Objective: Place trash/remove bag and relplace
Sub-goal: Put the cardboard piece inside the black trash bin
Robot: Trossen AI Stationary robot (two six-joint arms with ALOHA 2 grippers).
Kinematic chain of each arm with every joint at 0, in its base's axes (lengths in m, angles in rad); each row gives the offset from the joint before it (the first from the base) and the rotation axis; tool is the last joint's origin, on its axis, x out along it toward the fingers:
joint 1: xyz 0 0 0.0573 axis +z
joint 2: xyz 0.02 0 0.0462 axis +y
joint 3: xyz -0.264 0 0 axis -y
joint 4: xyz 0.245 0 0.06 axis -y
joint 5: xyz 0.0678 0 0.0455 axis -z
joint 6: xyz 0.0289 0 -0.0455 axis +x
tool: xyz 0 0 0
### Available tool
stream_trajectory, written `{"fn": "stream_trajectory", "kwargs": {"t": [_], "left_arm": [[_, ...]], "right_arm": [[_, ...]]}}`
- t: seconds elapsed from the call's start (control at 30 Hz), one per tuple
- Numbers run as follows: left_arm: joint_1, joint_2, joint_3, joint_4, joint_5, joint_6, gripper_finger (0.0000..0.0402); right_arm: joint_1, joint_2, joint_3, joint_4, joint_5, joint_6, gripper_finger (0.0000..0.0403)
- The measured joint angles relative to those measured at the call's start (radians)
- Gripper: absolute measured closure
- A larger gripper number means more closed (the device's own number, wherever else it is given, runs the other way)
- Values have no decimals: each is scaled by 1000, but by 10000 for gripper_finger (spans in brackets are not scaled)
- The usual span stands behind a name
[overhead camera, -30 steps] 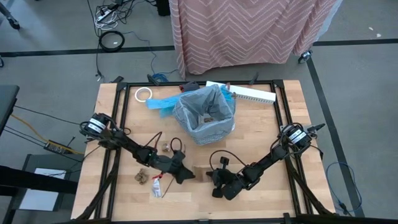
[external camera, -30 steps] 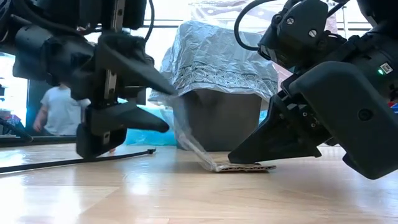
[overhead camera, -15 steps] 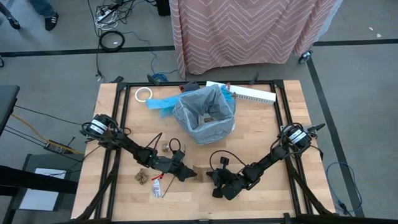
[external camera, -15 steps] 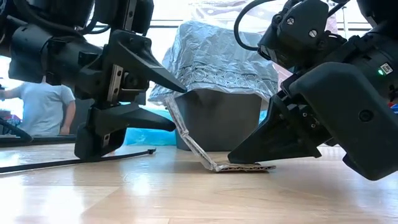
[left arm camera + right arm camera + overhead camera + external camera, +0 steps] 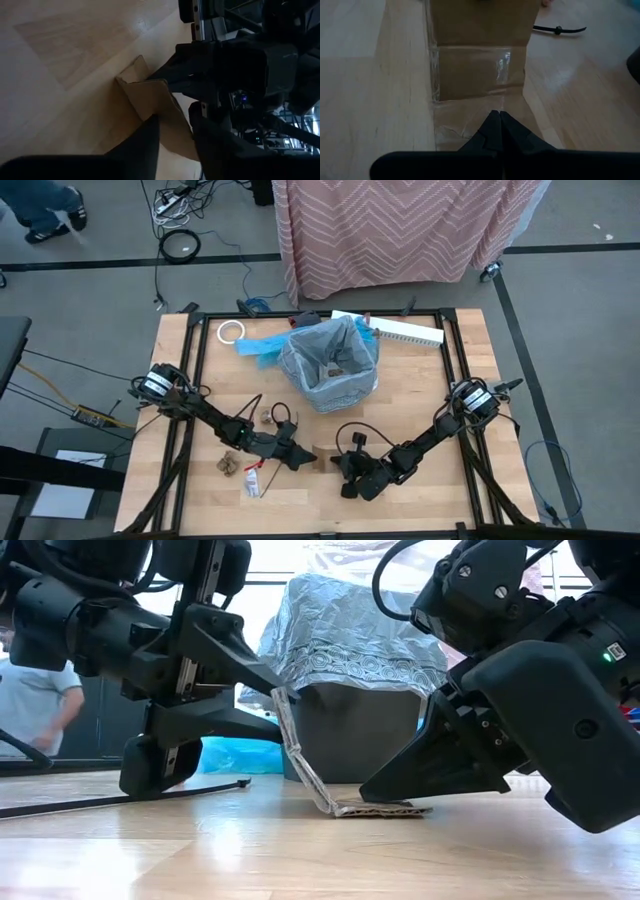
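A brown cardboard square (image 5: 320,457), bent along a taped crease, lies between my two grippers near the table's front. One half lies flat on the wood (image 5: 385,808); the other half slants up (image 5: 300,755). My left gripper (image 5: 283,712) is closing around the raised half's upper end. My right gripper (image 5: 372,794) is shut with its tips on the flat half. Behind stands the bin with the grey bag (image 5: 330,365) lining it and some trash inside. More scraps (image 5: 230,465) lie on the table at the left. My left gripper has the raised half's free upper edge (image 5: 284,696) between its two fingers, one above and one below. The fingers come nearly level from the table's left. That half stands steeply, its lower end at the crease on the table. My right gripper presses its shut fingertips (image 5: 497,120) down on the flat half of the cardboard (image 5: 470,120), near the taped crease. It comes slanting down from the table's right. That half lies flat on the wood.
A white tape roll (image 5: 231,331) and a bright blue bag (image 5: 262,346) lie left of the bin; a long white box (image 5: 400,330) lies behind it. A thin black tie (image 5: 130,798) lies on the table by my left gripper. A person moves beyond the table.
My left gripper's fingers have drawn closer together around the cardboard's raised half, and the wrist has rolled a little. The raised half now stands steeper, while the flat half stays on the table under my right gripper.
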Motion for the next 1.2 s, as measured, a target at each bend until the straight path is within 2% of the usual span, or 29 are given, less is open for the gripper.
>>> {"fn": "stream_trajectory", "kwargs": {"t": [0.3, 0.47, 0.57, 0.73, 0.97, 1.07, 1.2], "left_arm": [[0, 1, -2, 3, 8, 49, 391], [0, 2, -2, 5, 9, 61, 398], [0, 3, -4, 28, 9, 70, 399], [-1, -19, -5, 45, 14, 102, 400], [4, -29, -8, 139, -2, 132, 401], [3, -29, -8, 249, 4, 127, 401], [3, -31, -8, 462, 29, 132, 401]], "right_arm": [[0, 0, 0, 10, 1, -3, 403], [0, 0, 0, 12, 6, -3, 403], [3, -2, 0, 20, 48, -34, 403], [52, -64, 1, 56, 193, -147, 403], [157, -184, 2, 75, 550, -348, 403], [198, -212, 2, 73, 677, -410, 403], [234, -222, 2, 73, 772, -458, 403]]}}
